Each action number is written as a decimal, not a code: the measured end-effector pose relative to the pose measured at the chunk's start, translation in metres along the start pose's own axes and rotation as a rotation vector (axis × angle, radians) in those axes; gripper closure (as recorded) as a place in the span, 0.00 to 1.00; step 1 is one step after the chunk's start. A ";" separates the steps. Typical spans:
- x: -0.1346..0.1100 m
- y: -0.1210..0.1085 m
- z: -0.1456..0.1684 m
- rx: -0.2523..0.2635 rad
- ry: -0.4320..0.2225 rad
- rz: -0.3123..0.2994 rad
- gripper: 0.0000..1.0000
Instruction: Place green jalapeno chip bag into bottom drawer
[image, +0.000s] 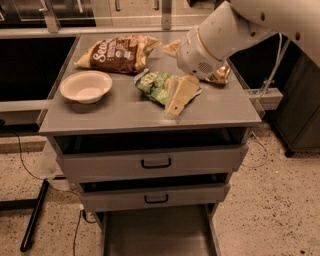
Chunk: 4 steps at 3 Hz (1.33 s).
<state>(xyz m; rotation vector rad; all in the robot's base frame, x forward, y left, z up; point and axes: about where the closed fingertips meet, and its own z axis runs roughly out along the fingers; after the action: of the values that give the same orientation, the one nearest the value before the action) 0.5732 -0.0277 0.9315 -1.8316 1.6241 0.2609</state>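
Observation:
The green jalapeno chip bag (156, 85) lies crinkled on the grey cabinet top (120, 112), right of centre. My gripper (179, 97) hangs from the white arm (220, 35), its cream fingers (181, 95) pointing down-left over the bag's right end, tip well above the cabinet top. The bottom drawer (155, 232) is pulled out at the foot of the cabinet, a flat grey tray with nothing in it.
A large brown chip bag (117, 52) lies at the back left. A white bowl (86, 86) sits at the left. A small gold-brown bag (220, 75) lies partly hidden behind my arm. Two upper drawers with black handles (156, 163) stand slightly ajar.

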 end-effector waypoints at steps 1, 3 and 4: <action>0.021 -0.024 0.013 0.012 0.015 0.064 0.00; 0.055 -0.056 0.045 0.018 0.072 0.131 0.00; 0.064 -0.068 0.064 0.004 0.098 0.136 0.00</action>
<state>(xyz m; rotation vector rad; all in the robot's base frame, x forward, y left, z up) 0.6676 -0.0409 0.8713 -1.7571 1.8190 0.2306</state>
